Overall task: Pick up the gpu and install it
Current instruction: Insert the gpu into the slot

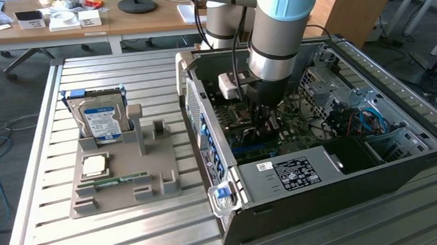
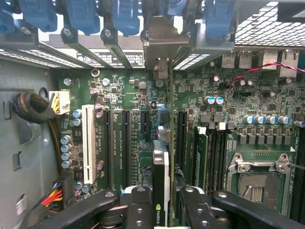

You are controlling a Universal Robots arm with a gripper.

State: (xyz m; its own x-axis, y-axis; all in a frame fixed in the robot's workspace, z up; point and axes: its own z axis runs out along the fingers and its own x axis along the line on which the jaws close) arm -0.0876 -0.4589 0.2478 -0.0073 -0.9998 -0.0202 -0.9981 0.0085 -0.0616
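The gpu (image 2: 161,168) stands edge-on between my fingers (image 2: 138,206), a thin dark card with a logo on its near edge. Its pale metal end bracket (image 2: 161,45) reaches up to the rear slot openings of the case. My gripper (image 2: 167,210) is shut on it, low over the green motherboard (image 2: 143,95), in line with the long black expansion slots (image 2: 126,143). In the exterior view the gripper (image 1: 265,125) hangs straight down inside the open computer case (image 1: 397,164), above the board's middle.
Blue slot latches (image 2: 81,14) line the case's rear wall. An empty CPU socket (image 2: 255,183) and memory slots (image 2: 200,152) lie beside the card. Outside the case, a grey holder (image 1: 158,183) carries a hard drive (image 1: 100,119) and a RAM stick (image 1: 121,180). The power supply (image 1: 291,174) fills the near corner.
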